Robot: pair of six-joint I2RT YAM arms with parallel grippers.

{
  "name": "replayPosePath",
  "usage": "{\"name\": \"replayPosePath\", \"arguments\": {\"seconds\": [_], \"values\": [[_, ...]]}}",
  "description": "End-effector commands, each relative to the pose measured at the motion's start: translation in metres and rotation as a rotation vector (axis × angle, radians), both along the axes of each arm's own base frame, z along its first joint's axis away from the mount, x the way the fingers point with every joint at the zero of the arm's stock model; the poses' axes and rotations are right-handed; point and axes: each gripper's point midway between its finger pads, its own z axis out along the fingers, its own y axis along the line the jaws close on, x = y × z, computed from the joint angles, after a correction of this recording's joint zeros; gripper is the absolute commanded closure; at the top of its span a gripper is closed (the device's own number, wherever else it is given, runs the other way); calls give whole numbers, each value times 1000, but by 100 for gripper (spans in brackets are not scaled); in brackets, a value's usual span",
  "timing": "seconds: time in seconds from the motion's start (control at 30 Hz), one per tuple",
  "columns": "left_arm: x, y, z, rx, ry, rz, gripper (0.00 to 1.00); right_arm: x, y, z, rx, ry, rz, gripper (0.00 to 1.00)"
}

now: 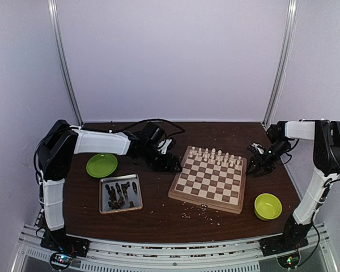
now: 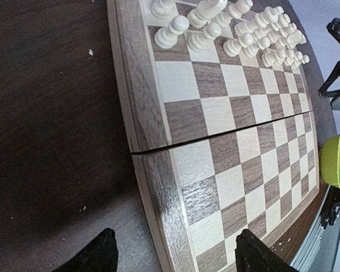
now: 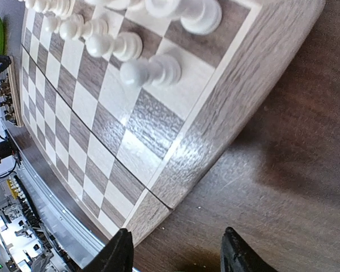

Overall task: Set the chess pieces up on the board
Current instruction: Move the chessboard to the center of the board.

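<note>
The board (image 1: 211, 180) lies mid-table, with cream chessmen (image 1: 214, 156) filling its two far rows. The dark chess pieces (image 1: 118, 194) lie heaped in a silver tray (image 1: 121, 211) left of it. My left gripper (image 1: 173, 165) hovers at the board's left edge. In the left wrist view it (image 2: 178, 255) stands open and empty, straddling the board's tan border (image 2: 150, 187). My right gripper (image 1: 259, 167) is beside the board's right edge. Seen from the right wrist, it (image 3: 177, 252) is open over bare table next to the board (image 3: 102, 113), holding nothing.
A green plate (image 1: 101, 165) sits behind the tray, and a green bowl (image 1: 267, 206) stands at the front right. Small crumbs (image 1: 199, 208) are scattered before the board's near edge. Cables run across the back of the table.
</note>
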Motion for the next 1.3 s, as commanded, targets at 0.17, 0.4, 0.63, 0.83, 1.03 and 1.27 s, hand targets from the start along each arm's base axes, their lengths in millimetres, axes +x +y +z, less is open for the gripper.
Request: {"name": "replayPosePath", "arguments": {"seconds": [0.17, 0.4, 0.63, 0.83, 1.03, 1.27], "values": [[11, -20, 9, -128, 16, -9, 27, -22, 12, -6, -11, -4, 45, 50], [7, -20, 10, -147, 25, -6, 27, -27, 27, -19, -62, -3, 130, 54], [-2, -13, 3, -136, 56, -3, 27, -35, 37, -32, -160, 0, 215, 53], [-11, -9, -5, -130, 82, -15, 27, -35, 29, -33, -232, -3, 215, 50], [-23, -9, -3, -135, 87, -43, 27, -20, 25, -30, -266, -38, 189, 36], [-41, -18, 3, -144, 84, -104, 27, -6, 31, -35, -273, -96, 241, 37]]}}
